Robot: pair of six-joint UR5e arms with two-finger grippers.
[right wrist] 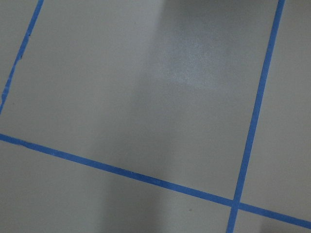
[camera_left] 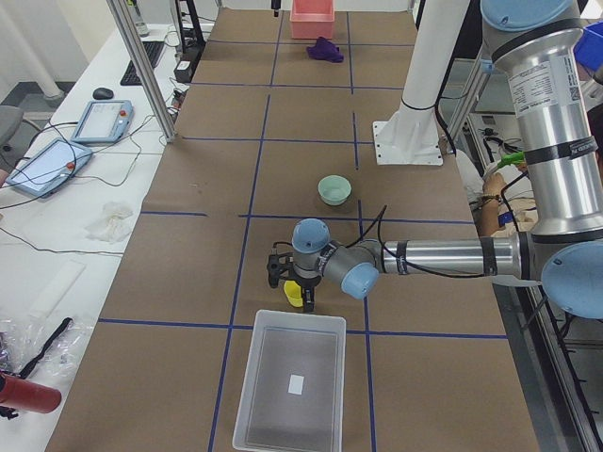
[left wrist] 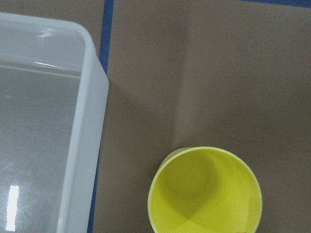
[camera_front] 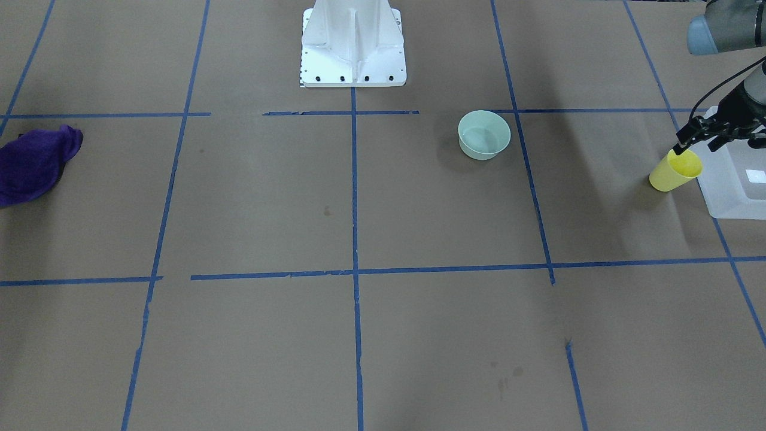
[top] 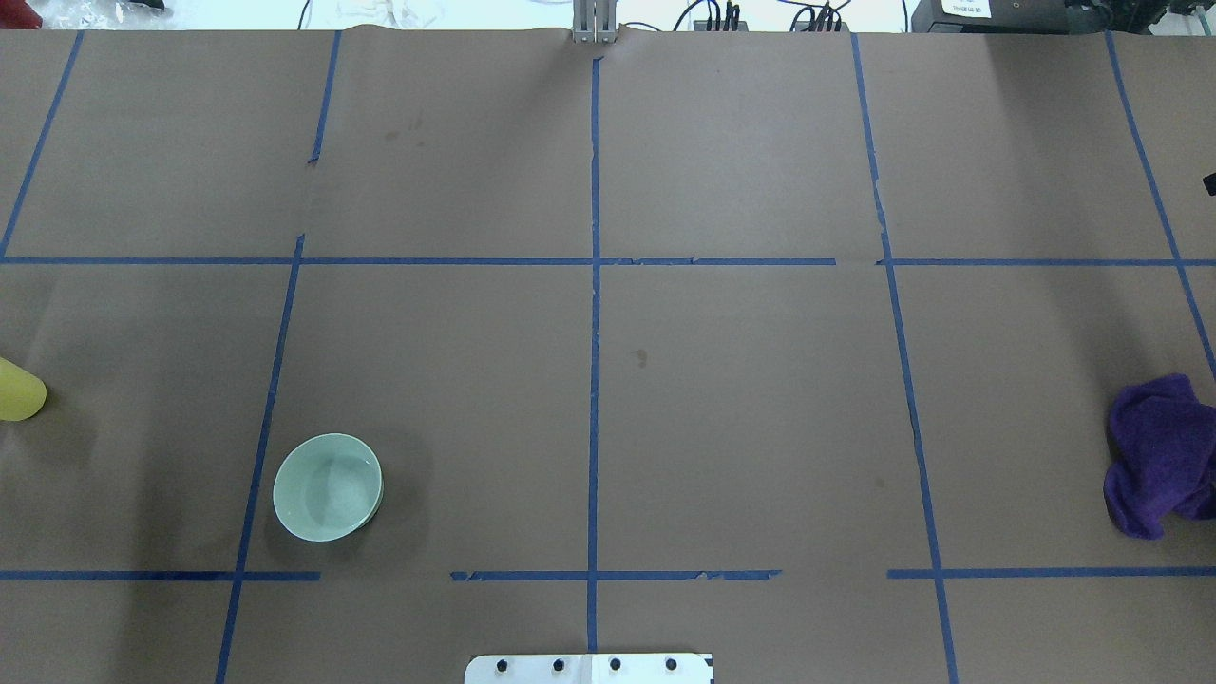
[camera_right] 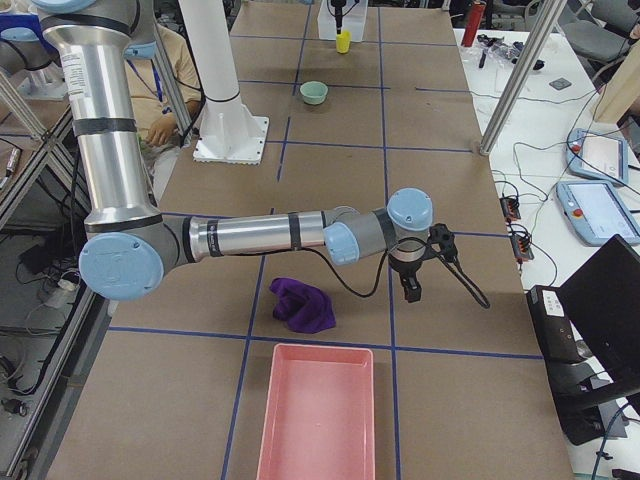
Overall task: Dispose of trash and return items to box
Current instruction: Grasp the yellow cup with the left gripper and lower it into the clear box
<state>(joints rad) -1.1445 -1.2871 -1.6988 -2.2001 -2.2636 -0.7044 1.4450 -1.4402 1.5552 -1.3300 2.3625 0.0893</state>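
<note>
The yellow cup (camera_front: pixel 675 170) stands upright on the table, just beside the frosted white box (camera_front: pixel 739 185). My left gripper (camera_front: pixel 697 145) hovers right over the cup's rim with its fingers apart, one fingertip (camera_front: pixel 679 148) at the rim. The left wrist view looks down into the cup (left wrist: pixel 204 191) next to the box's corner (left wrist: pixel 82 145). The box is empty in the exterior left view (camera_left: pixel 292 386). The mint-green bowl (camera_front: pixel 484 134) sits upright nearer the robot's base. My right gripper (camera_right: pixel 410 290) shows only in the exterior right view, above bare table; it is wide open.
A crumpled purple cloth (camera_front: pixel 33 164) lies at the table's other end, close to the right arm (camera_right: pixel 290 235). A pink tray (camera_right: pixel 315 420) stands beyond it. The white robot pedestal (camera_front: pixel 353 48) is at the middle of the robot's side.
</note>
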